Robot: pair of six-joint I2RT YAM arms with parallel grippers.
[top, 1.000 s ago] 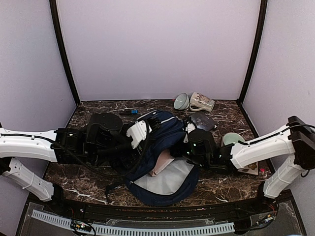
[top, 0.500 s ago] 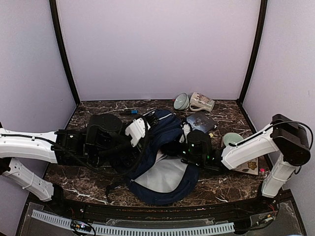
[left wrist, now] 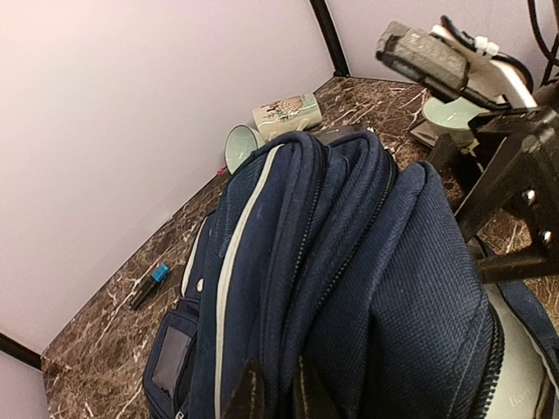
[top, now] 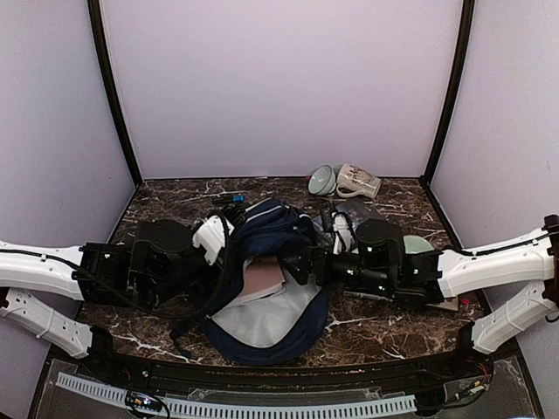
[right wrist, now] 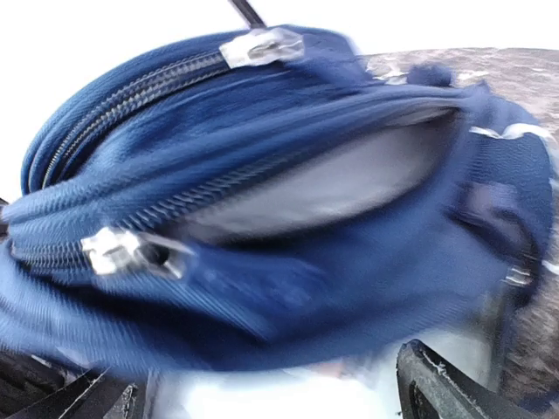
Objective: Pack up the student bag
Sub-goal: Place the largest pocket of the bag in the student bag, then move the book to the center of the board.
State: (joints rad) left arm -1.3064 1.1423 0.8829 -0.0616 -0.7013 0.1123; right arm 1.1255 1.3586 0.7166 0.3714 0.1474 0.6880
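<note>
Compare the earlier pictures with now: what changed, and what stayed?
The right gripper opened and rose a little at the open student bag, where a brown flat item now shows. The left gripper drew back leftwards, pulling the bag's top along. Unchanged: left gripper shut on the bag's fabric; mug and bowl at the back.

Dark marble table (top: 389,330), student bag (top: 281,223), mug (top: 358,182), green bowl (top: 321,181), marker (top: 229,199)

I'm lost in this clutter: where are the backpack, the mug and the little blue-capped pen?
backpack (left wrist: 393,288), left wrist view, on its navy fabric front.
mug (top: 360,182), top view, on its printed side.
blue-capped pen (left wrist: 147,289), left wrist view, on its dark barrel.
</note>
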